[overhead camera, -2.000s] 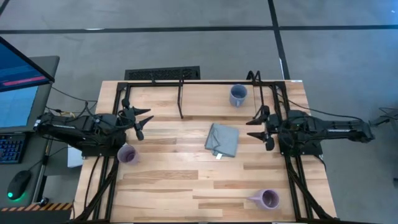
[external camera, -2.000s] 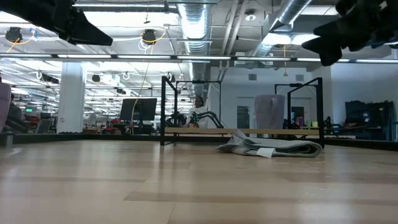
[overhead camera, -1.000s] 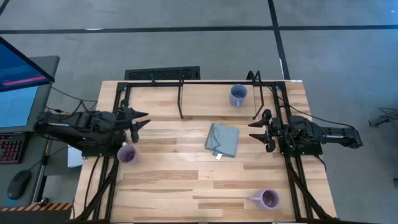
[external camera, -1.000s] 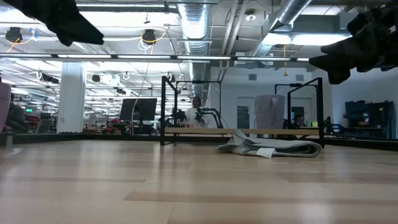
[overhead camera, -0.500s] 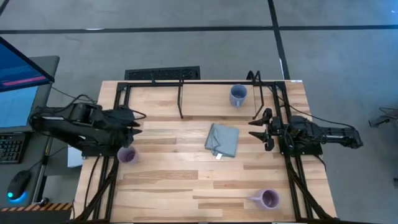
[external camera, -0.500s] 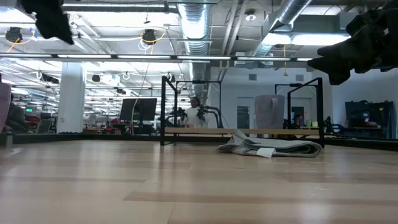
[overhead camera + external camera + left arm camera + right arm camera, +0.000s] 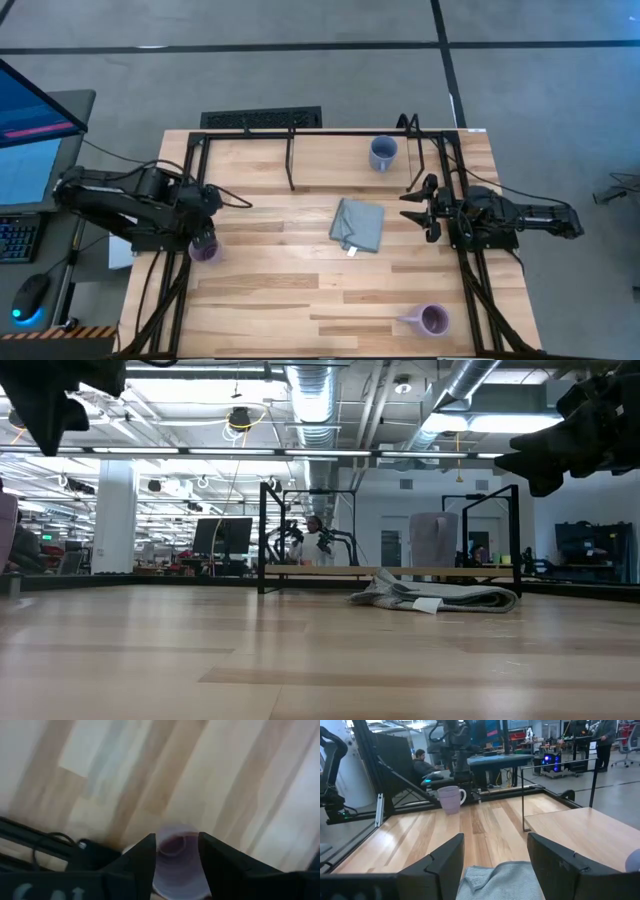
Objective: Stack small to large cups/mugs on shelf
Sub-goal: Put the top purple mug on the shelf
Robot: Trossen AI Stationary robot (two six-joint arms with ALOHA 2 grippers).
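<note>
Since the earlier frames, the left gripper (image 7: 176,865) has turned downward over the pale lavender handled mug (image 7: 205,250) at the table's left edge, jaws part open above its rim, not closed. Rightward lie the grey folded cloth (image 7: 357,224), the blue-grey mug (image 7: 382,153) on the black rod-frame shelf (image 7: 292,133), and the purple mug (image 7: 431,320) near the front edge. At the right side, the right gripper (image 7: 417,205) hovers with jaws open, empty.

Smooth wooden table (image 7: 300,290), soft grey cloth (image 7: 357,223).
</note>
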